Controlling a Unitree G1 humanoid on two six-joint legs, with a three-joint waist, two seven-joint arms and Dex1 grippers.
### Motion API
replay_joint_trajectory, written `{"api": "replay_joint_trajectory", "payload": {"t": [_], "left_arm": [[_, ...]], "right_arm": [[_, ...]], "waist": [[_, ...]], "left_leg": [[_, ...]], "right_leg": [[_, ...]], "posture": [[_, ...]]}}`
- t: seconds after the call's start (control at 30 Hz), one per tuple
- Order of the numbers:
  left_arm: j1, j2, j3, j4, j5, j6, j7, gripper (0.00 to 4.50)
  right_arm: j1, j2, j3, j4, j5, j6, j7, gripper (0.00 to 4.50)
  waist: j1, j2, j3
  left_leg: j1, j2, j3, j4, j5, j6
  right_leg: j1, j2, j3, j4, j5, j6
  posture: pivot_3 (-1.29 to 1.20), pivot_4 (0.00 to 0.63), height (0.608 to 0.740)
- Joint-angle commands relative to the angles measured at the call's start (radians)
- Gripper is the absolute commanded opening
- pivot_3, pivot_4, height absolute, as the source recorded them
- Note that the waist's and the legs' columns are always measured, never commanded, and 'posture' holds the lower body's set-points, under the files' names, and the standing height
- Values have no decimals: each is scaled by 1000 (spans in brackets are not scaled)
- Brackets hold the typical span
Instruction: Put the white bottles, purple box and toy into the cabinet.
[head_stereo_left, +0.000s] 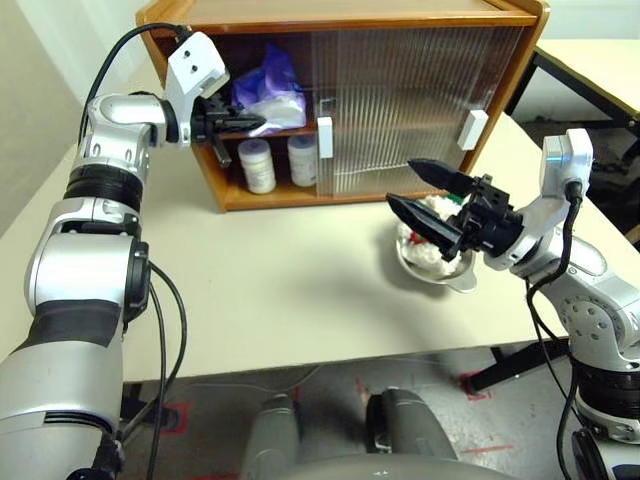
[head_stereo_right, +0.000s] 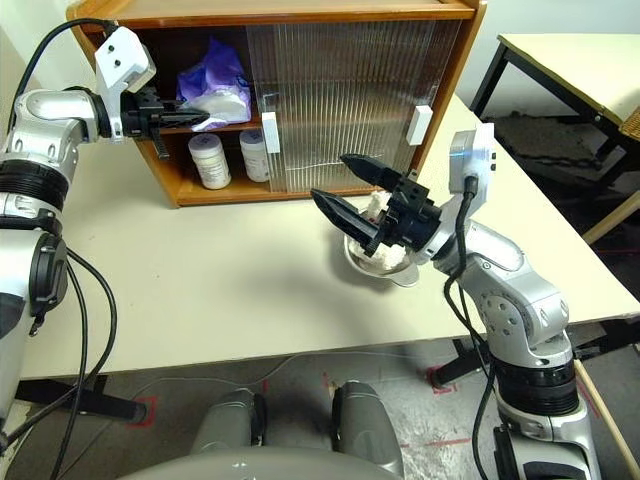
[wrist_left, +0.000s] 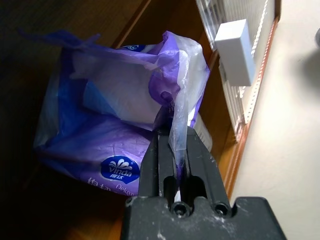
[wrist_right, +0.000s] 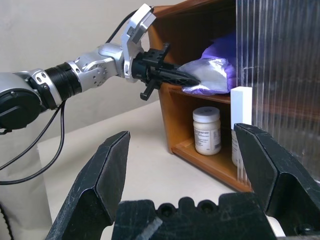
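The left arm reaches forward into the open side of the cabinet (head_stereo_left: 345, 15), its left pincer (head_stereo_left: 243, 125) level at the upper shelf, fingers nearly together and pinching a fold of the purple box (head_stereo_left: 268, 90), which lies on that shelf. Below it the two white bottles (head_stereo_left: 257, 165) stand side by side on the cabinet floor. The right arm is bent above the surface (head_stereo_left: 280, 280), its right pincer (head_stereo_left: 428, 195) spread wide and empty, hovering over the toy (head_stereo_right: 385, 258) in a steel bowl (head_stereo_left: 440, 268).
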Motion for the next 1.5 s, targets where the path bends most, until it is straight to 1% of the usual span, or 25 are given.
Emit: {"api": "replay_joint_trajectory", "payload": {"t": [0.03,0.27,0.3,0.53,0.63,0.73,0.8,0.87,0.93,1.1,1.17,1.23,1.3,1.4,1.43,1.47,1.5], "left_arm": [[-14,-11,-11,39,36,-12,28,1566],[-24,-20,21,59,34,-26,78,4335],[-25,-21,29,60,30,-30,89,4466],[-25,-26,110,40,-16,-59,135,4466],[-17,-33,160,15,-71,-18,104,4466],[13,-30,169,-34,-104,33,25,4466],[26,-29,171,-59,-114,51,10,4466],[60,-30,187,-137,-169,135,-60,4466],[129,-25,184,-263,-218,214,-131,4466],[326,0,158,-595,-326,458,-230,4466],[397,4,148,-688,-340,475,-237,4466],[431,-12,159,-732,-349,511,-184,4092],[447,-43,178,-762,-365,538,-121,3520],[468,-96,195,-780,-353,526,4,2276],[471,-114,204,-778,-353,533,49,2007],[471,-128,212,-771,-350,547,98,1514],[470,-139,216,-761,-346,545,134,1133]], "right_arm": [[10,-11,-23,-21,16,8,-10,4500],[12,-16,-25,-26,20,12,-16,4500],[11,-17,-25,-26,21,12,-16,4500],[-2,-21,-20,-10,22,13,-7,4500],[-12,-21,-16,1,21,12,-1,4500],[-22,-20,-12,10,20,12,7,4500],[-24,-20,-13,12,20,12,10,4500],[-32,-20,-12,27,20,13,19,4500],[-41,-19,-8,39,18,11,29,4500],[-52,-17,-3,50,16,11,38,4500],[-53,-16,-2,53,15,11,41,4500],[-52,-13,0,54,13,9,42,4500],[-51,-9,3,53,11,7,41,4500],[-55,-7,4,57,8,4,42,4500],[-56,-7,3,59,8,4,43,4500],[-56,-7,2,59,8,3,43,4500],[-58,-7,2,60,7,3,43,4500]], "waist": [[-2,0,0],[-4,-1,0],[-5,-1,0],[-4,-1,0],[-3,-1,-1],[-2,-1,-1],[-2,-1,-1],[-3,-1,-1],[-4,-1,-1],[-3,-1,-1],[-1,-1,-1],[1,-1,-1],[7,-1,-1],[19,-1,-1],[22,-1,-1],[24,-1,-1],[25,-1,-1]], "left_leg": [[0,0,0,0,0,0],[0,0,0,0,0,0],[0,0,0,0,0,0],[0,0,0,0,0,0],[0,0,0,1,0,0],[0,0,0,1,0,0],[0,0,0,1,0,0],[1,0,0,2,0,0],[1,0,0,2,0,0],[2,0,0,3,1,1],[2,0,0,3,1,1],[2,0,0,4,1,1],[2,0,0,6,0,0],[2,0,-1,8,0,0],[2,0,-1,9,0,0],[3,0,-1,9,0,0],[3,0,-1,9,0,0]], "right_leg": [[0,0,0,0,0,0],[0,0,0,1,0,0],[0,0,0,1,0,0],[0,0,0,1,0,0],[0,0,0,1,0,0],[0,0,0,2,0,0],[0,0,0,3,0,0],[0,0,0,3,0,0],[0,0,1,4,0,0],[0,0,2,8,0,0],[0,0,2,9,0,-1],[0,0,2,9,0,-1],[0,0,2,10,0,0],[1,0,2,10,0,0],[2,-1,2,10,1,0],[2,-1,2,10,1,1],[2,-1,2,10,1,1]], "posture": [[-145,0,740],[-144,0,740],[-144,0,740],[-119,0,740],[-105,0,740],[-99,0,740],[-97,0,740],[-82,0,740],[-73,0,740],[-64,0,740],[-61,0,740],[-58,0,740],[-60,0,740],[-61,0,740],[-62,0,740],[-62,0,740],[-64,0,740]]}}
